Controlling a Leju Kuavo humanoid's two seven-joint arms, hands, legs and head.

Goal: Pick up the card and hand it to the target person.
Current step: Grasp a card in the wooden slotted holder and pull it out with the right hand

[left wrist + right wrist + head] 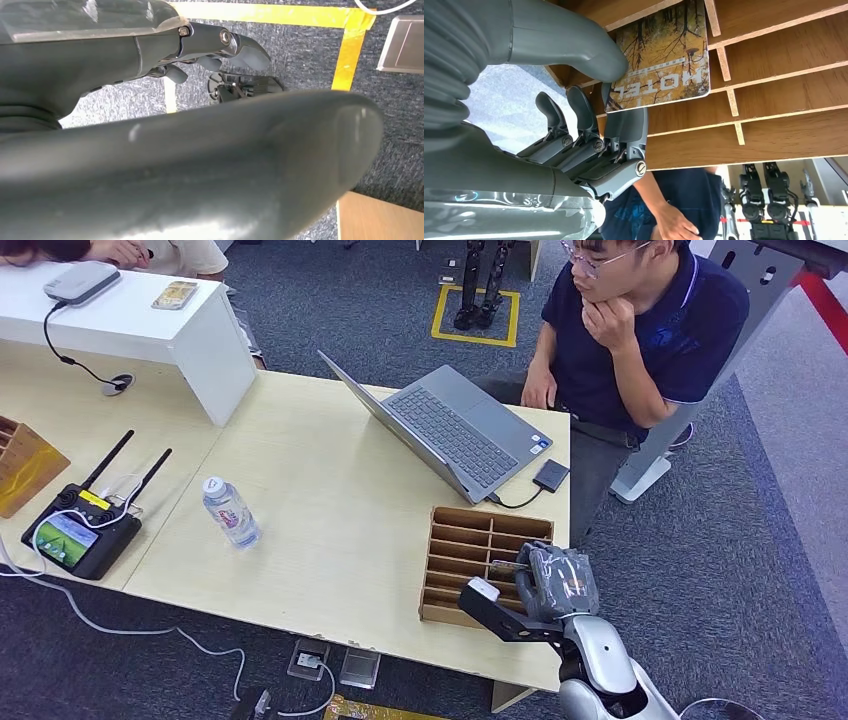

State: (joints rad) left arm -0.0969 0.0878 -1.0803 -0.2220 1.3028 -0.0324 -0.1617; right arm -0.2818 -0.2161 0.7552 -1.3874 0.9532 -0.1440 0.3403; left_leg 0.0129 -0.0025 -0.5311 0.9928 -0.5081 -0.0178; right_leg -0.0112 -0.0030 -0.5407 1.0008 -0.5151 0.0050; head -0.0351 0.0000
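A pale wooden worktop [330, 540] seen from above. Near its right front corner sits a slotted wooden rack [470, 540]. The robot's right hand [556, 582] rests at the rack's right side. From the wrist, this hand [594, 130] pinches a card [664, 55] printed with autumn trees and the word HOTEL, thumb on one face and fingers behind; the card is still partly in the rack. The left hand [200, 55] hangs over grey carpet, fingers nearly straight, holding nothing. A seated person [640, 330] faces an open laptop [450, 430] across the worktop. A water bottle [231, 512] stands left of the rack.
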